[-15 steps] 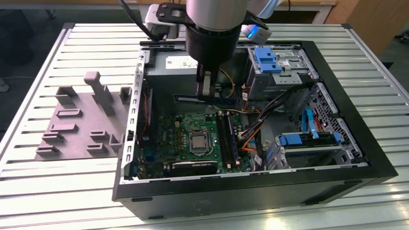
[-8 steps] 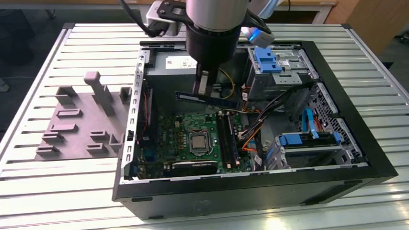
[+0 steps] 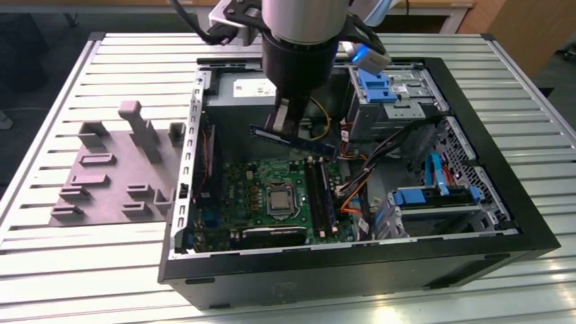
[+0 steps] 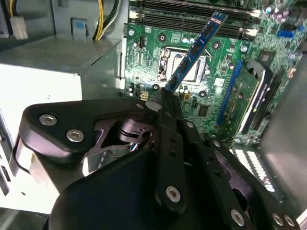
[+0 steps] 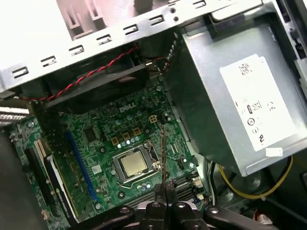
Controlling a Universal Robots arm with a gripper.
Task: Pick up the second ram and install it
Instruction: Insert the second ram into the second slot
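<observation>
While the gripper [image 3: 284, 120], jaws clamped on the ram [image 3: 293, 139], hangs above the motherboard [image 3: 243, 190], seating well likely needs it turned parallel to the slots [image 3: 320, 194] and level.

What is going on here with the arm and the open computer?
The robot arm's gripper is shut on the middle of the second ram and holds it in the air inside the open computer case. The stick hangs above the green motherboard, near the long black memory slots, and is not seated in one. The grey moulded holder lies on the table beside the case.
</observation>
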